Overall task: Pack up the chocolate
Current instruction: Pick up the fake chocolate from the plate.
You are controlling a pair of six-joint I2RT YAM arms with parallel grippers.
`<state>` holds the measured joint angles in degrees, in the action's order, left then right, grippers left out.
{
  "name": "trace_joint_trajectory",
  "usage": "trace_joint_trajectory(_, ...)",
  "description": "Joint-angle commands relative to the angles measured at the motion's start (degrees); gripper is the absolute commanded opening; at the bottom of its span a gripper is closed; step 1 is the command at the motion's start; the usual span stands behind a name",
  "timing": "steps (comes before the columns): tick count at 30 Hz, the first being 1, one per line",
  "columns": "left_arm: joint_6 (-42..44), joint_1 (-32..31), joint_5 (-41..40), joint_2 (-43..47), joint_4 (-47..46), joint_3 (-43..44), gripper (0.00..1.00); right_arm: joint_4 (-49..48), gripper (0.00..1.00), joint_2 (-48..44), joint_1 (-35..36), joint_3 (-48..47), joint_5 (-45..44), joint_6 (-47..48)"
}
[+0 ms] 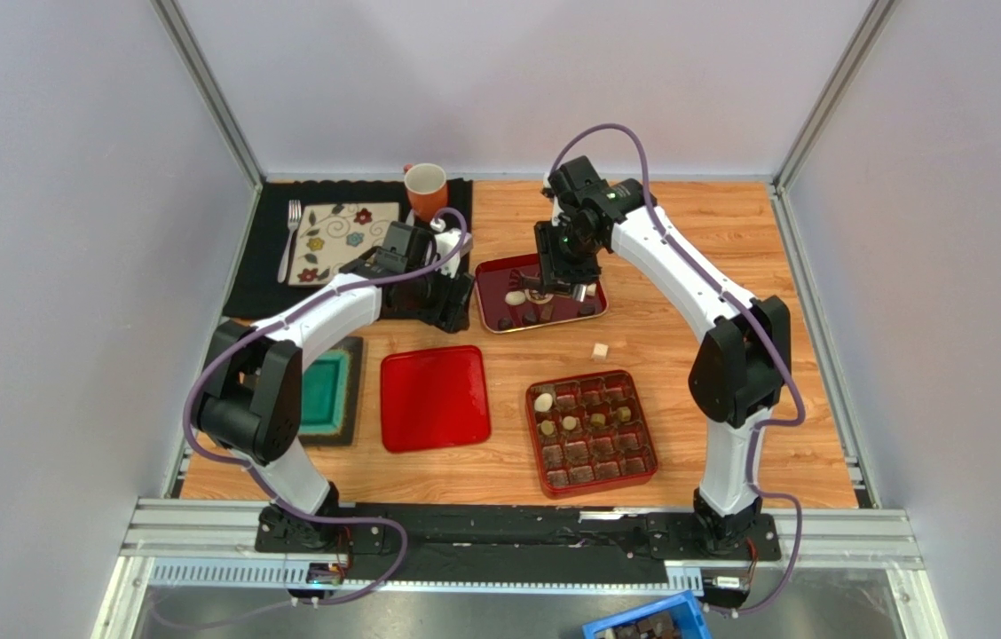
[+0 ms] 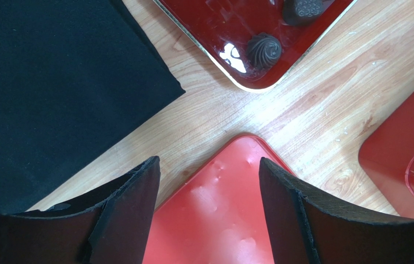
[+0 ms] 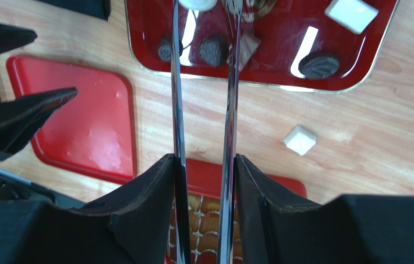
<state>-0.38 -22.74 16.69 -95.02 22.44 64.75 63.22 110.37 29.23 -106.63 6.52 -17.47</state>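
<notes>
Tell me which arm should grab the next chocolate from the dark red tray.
Right. The right hand holds metal tongs whose tips hang over the chocolates in the dark red tray. The left hand is open and empty, above the red lid.

l hand (image 2: 209, 168) open wide, pointing down; r hand (image 3: 205, 162) gripping tongs (image 3: 176, 99), arm stretched fwd

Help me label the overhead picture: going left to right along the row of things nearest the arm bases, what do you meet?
green tray → flat red lid → red box with compartments
</notes>
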Motion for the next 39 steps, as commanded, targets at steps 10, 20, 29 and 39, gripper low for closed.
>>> trace_joint_trajectory(10,-1.2,0.7,2.0,3.3,-1.7,-0.3,0.75,0.1,0.46,4.5,2.4,-5.5,-6.4,2.9)
trace_joint_trajectory(20,-1.4,0.8,2.2,3.4,-1.7,-0.4,0.75,1.4,0.46,5.5,5.6,-7.5,-9.2,3.7)
trace_joint_trajectory(29,-1.6,0.8,2.6,3.7,-1.9,-0.5,0.75,3.7,0.46,5.6,8.6,-6.3,-16.5,5.9)
trace_joint_trajectory(39,-1.6,0.9,2.5,4.1,-1.8,-0.6,0.75,4.5,0.45,6.3,10.1,-6.3,-17.5,6.0)
